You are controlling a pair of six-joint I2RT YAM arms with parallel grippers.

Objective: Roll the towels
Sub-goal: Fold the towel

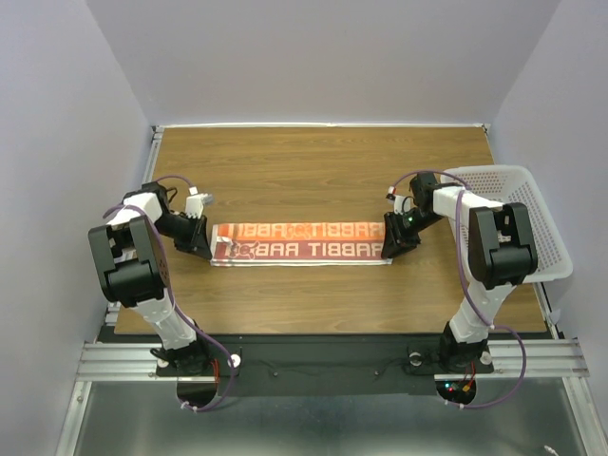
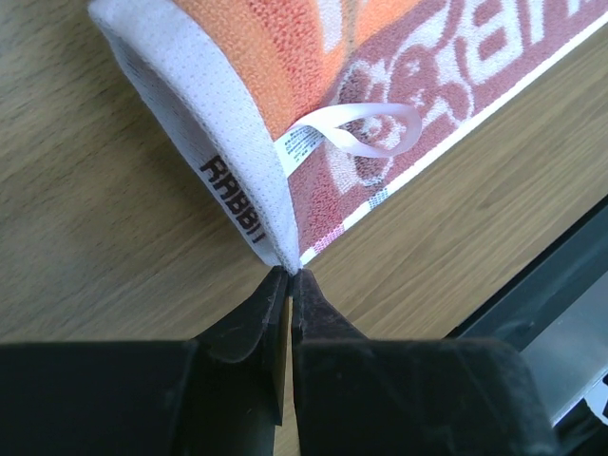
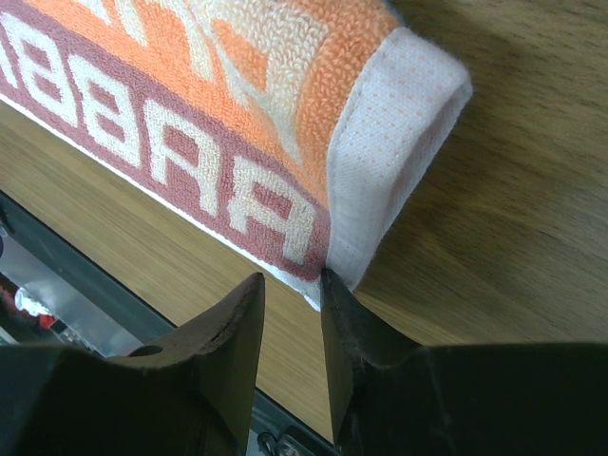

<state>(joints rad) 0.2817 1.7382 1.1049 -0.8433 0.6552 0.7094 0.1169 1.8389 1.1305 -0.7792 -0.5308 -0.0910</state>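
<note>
The wooden table [image 1: 313, 161] took up the middle of the view. A white perforated basket [image 1: 532, 204] sat at its right edge, beside the right arm and apart from everything else. The towel [image 1: 299, 245] lay flat across the middle of the table. It was folded into a long narrow strip running left to right, orange along the far side and brownish-red along the near side, with pale block letters spelling RABBIT down its length.

Each arm reached in to one end of the strip. The left gripper [image 2: 288, 275] was at the near corner of the left end, its jaws drawn almost together. As far as I could make out, they nipped the very tip of the white hem, though the contact was tiny and hard to be sure of. The right gripper [image 3: 290, 280] stood at the near corner of the right end with its jaws apart. Bare wood showed between them, and the corner only brushed the inner face of one finger [image 3: 342, 323] — nothing was grasped.

At the left end the white hem curled up, with black letters printed on its underside. A small white ribbon loop [image 2: 370, 133] lay on the cloth beside it.
</note>
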